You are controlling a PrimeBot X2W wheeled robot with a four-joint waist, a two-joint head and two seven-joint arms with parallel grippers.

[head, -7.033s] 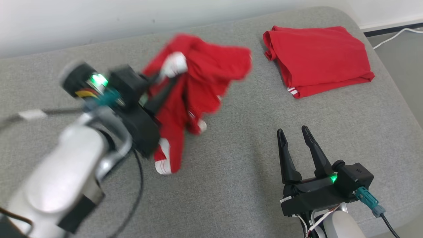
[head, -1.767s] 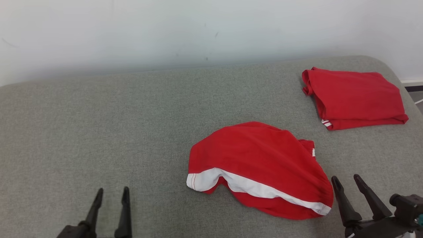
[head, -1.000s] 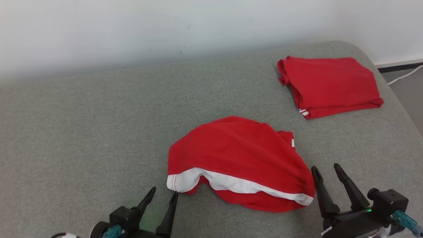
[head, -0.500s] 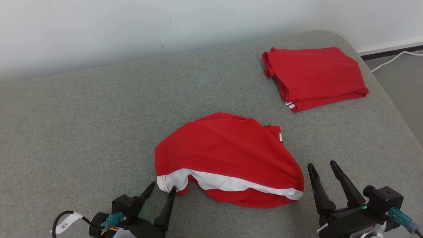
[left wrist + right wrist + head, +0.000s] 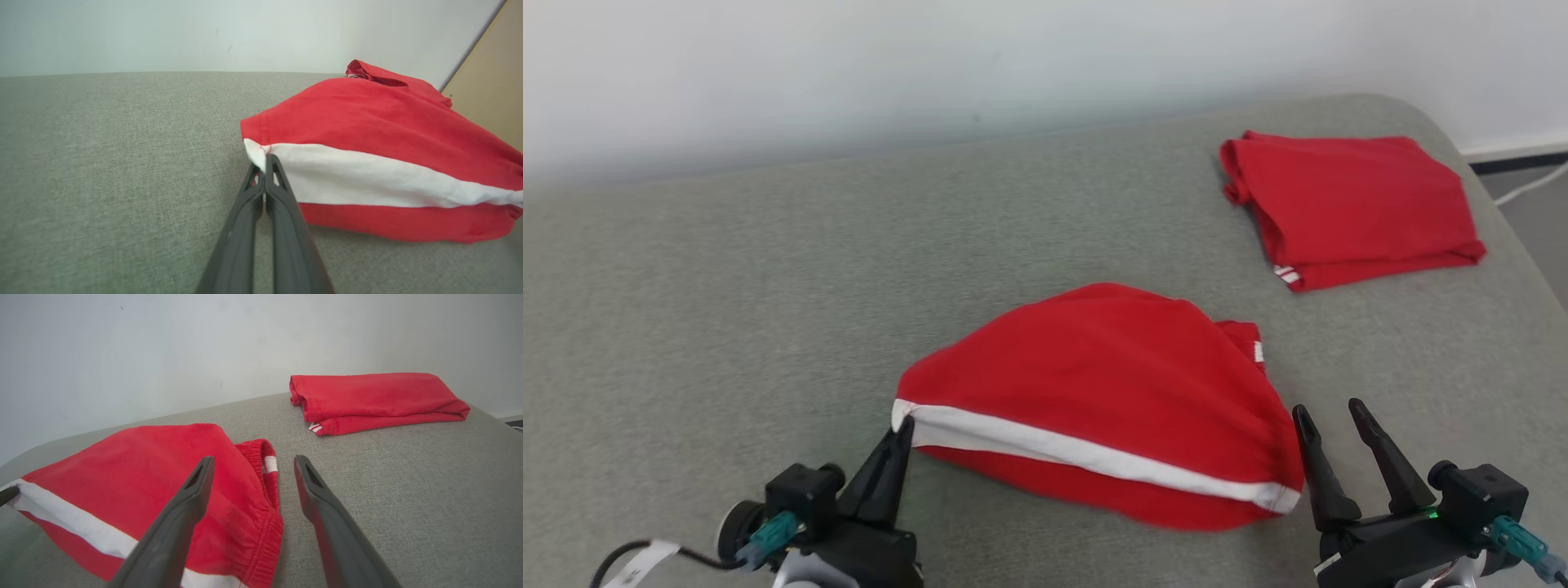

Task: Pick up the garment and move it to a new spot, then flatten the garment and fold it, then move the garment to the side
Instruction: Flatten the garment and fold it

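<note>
The garment [image 5: 1111, 384], red shorts with a white side stripe, lies loosely spread on the grey cushion [image 5: 727, 310] near its front. My left gripper [image 5: 900, 426] is shut on the garment's near-left corner, right at the end of the white stripe; in the left wrist view the closed fingertips pinch that corner of the garment [image 5: 367, 134] at my left gripper [image 5: 264, 162]. My right gripper [image 5: 1327, 412] stands open just off the elastic waistband at the garment's right end, touching nothing. In the right wrist view the garment [image 5: 163, 469] lies under the left finger of my right gripper [image 5: 253, 461].
A second red garment [image 5: 1347, 204], folded into a neat rectangle, lies at the cushion's far right corner, also seen as the folded garment [image 5: 376, 398]. A pale wall runs behind the cushion. A white cable [image 5: 1531, 184] lies on the floor beyond the right edge.
My left gripper has closed on the stripe corner and drawn it left, straightening the white stripe. The right gripper has moved a little. The camera has shifted slightly.
</note>
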